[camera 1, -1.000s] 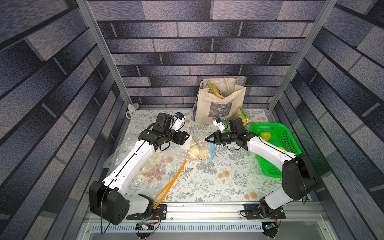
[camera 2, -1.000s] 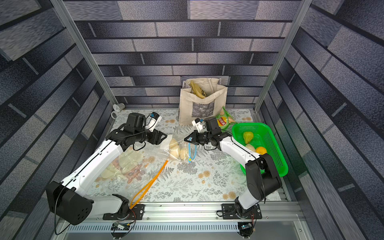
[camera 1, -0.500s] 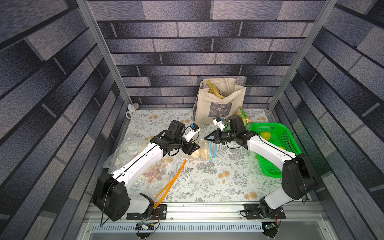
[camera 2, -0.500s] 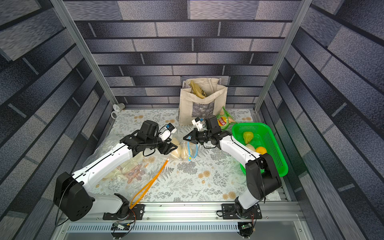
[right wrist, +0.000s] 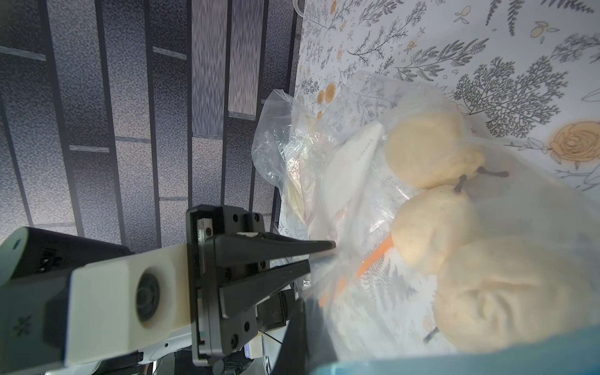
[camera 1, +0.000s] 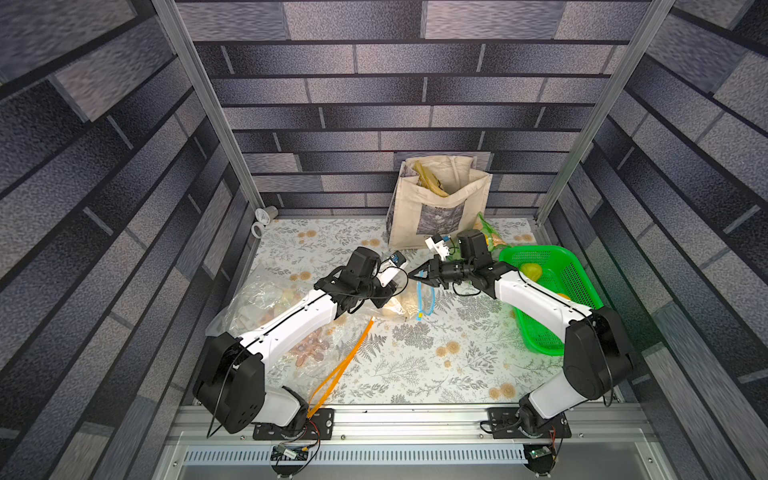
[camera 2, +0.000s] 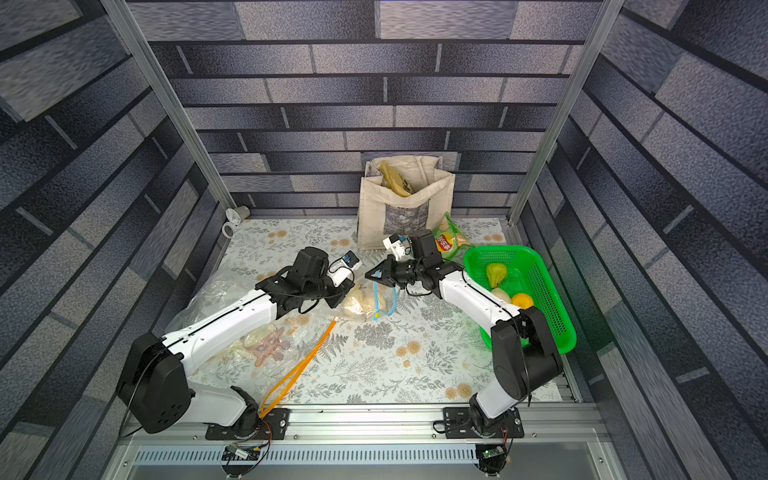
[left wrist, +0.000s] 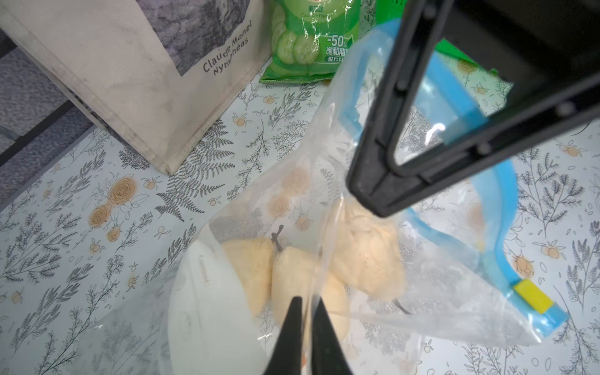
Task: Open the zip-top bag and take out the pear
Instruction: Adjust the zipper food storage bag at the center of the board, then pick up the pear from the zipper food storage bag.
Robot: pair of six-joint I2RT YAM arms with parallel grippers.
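The zip-top bag is pinched by the closed left end effector and, near its blue zip edge, by the right end effector. The pears are enclosed inside it, just beyond both tips.

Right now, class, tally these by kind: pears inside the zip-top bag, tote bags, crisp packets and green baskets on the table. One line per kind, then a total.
pears in the zip-top bag: 3
tote bag: 1
crisp packet: 1
green basket: 1
Total: 6
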